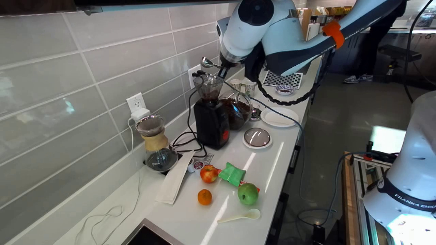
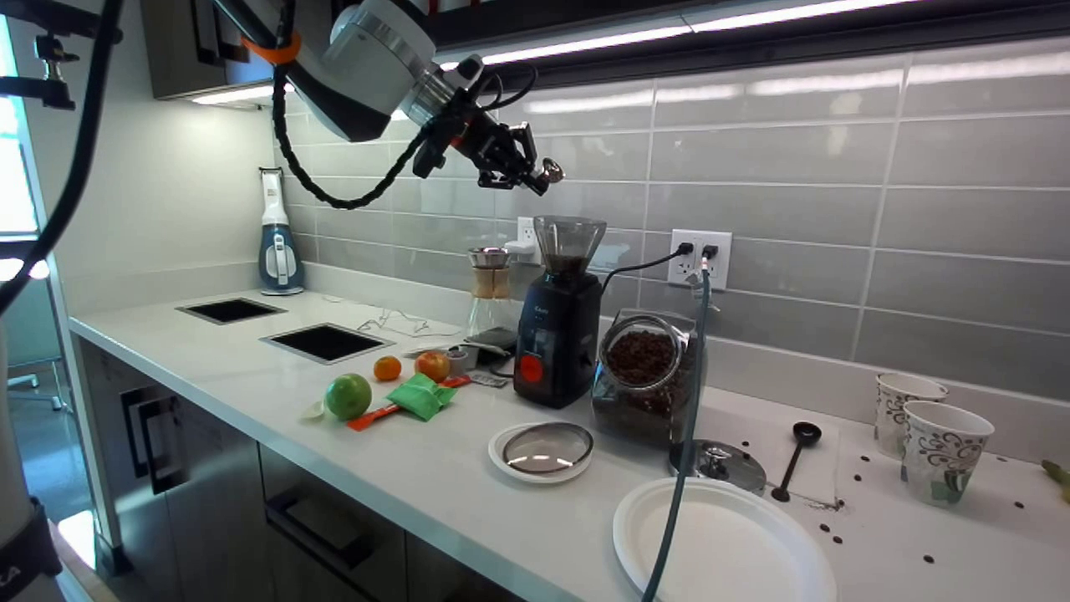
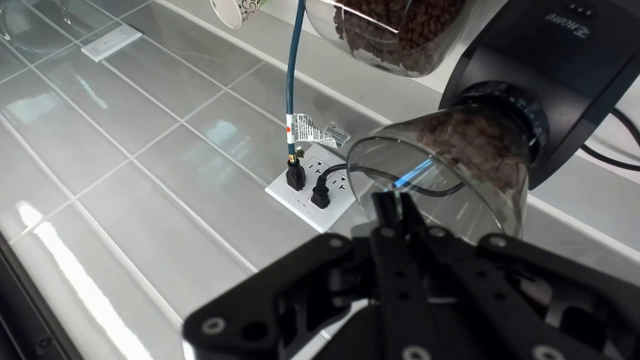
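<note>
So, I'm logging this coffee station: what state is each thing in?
Gripper: shut on metal scoop
Metal scoop: held aloft
Encore coffee grinder: upright, plugged in
Grinder hopper: open, partly filled
Glass jar: open, holding coffee beans
Knobbed metal lid: off jar
Paper cups: upright
Pour-over carafe: upright

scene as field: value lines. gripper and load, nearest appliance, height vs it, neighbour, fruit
gripper: black two-finger gripper, shut on a shiny metal scoop
nearest appliance: black coffee grinder, clear funnel-shaped hopper partly filled with dark beans
height: gripper higher than the hopper
beside grinder: clear glass jar, also holding dark beans
fruit: small orange, red-yellow apple, round green fruit
</note>
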Tool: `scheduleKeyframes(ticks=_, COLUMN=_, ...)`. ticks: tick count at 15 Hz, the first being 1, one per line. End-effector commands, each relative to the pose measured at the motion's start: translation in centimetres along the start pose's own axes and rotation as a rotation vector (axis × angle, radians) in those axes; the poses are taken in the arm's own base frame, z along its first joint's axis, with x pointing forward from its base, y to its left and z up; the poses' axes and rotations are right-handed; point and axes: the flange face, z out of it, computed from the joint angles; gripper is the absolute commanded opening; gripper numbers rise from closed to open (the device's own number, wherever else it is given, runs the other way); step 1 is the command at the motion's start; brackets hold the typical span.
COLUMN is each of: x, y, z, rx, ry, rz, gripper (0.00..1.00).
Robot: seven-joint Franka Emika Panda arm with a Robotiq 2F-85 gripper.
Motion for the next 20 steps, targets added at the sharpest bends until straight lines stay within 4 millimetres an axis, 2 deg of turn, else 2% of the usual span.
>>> scheduleKeyframes(ticks=1, x=-0.23, y=0.68, z=-0.34, rx=0.041, ry=0.004, rz=0.007, gripper=0.01)
scheduleKeyframes(ticks=14, x=-0.3, y=1.03, z=-0.66, rx=0.069, ry=0.029, rz=0.026, gripper=0.01)
scheduleKeyframes(ticks=15, x=0.22, y=0.58, z=-0.43, rx=0.04, ry=0.016, rz=0.022, gripper=0.04)
scheduleKeyframes(ticks=20, x=0.16, y=0.86, z=-0.24, rx=0.062, ry=0.013, rz=0.033, gripper=0.01)
